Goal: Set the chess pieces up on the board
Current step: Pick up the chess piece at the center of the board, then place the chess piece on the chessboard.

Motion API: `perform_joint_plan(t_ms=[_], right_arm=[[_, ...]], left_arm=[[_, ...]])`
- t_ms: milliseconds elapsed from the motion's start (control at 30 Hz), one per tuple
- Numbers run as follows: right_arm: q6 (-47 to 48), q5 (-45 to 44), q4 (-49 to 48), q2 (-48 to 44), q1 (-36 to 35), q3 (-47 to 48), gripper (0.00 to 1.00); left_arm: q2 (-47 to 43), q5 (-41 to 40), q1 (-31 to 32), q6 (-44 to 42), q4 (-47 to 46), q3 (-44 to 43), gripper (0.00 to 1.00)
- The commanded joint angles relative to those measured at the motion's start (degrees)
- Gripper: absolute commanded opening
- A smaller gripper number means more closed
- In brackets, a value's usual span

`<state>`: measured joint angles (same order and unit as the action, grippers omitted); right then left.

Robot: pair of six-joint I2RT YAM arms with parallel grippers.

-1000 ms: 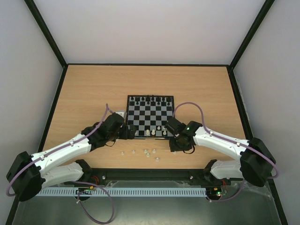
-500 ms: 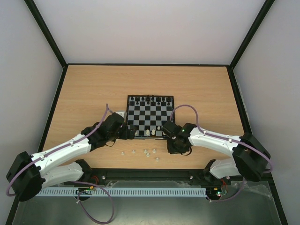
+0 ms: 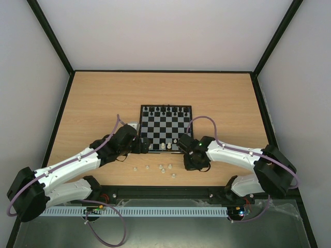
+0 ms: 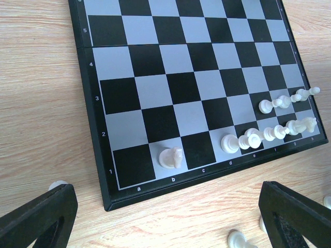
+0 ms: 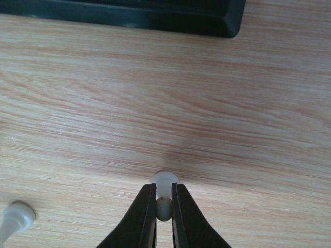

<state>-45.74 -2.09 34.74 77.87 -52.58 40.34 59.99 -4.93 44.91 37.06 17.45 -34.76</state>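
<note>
Right gripper (image 5: 163, 196) was clamped shut on a white piece (image 5: 165, 180) on the table (image 5: 232, 103), near the board (image 5: 155, 13) edge. A second white piece (image 5: 14, 216) lay close at left. Left gripper (image 4: 168, 209) hung with jaws wide open at the board's near corner, with loose pieces (image 3: 161, 168) beside it.

2 white arms (image 3: 72, 166), black joints (image 3: 26, 199), purple cables (image 3: 206, 118)

left tool (image 4: 166, 206) wide open, right tool (image 5: 164, 192) clamped
</note>
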Motion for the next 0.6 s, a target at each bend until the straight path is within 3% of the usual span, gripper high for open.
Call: perform_joint_plan(t_ms=[0, 267, 567], right_arm=[[-0.02, -1.92, 4.8, -0.51, -0.4, 2.88, 0.06], [7.28, -5.35, 12.11, 4.77, 1.53, 20.11, 0.08], [16.24, -4.6, 14.95, 18.62, 4.87, 38.88, 0.07]], left_arm=[[-0.14, 0.07, -0.43, -0.57, -0.75, -0.16, 0.99], [-0.73, -0.24, -0.67, -0.16, -0.55, 0.22, 0.99], [-2.63, -0.41, -2.09, -0.13, 0.37, 0.57, 0.99]])
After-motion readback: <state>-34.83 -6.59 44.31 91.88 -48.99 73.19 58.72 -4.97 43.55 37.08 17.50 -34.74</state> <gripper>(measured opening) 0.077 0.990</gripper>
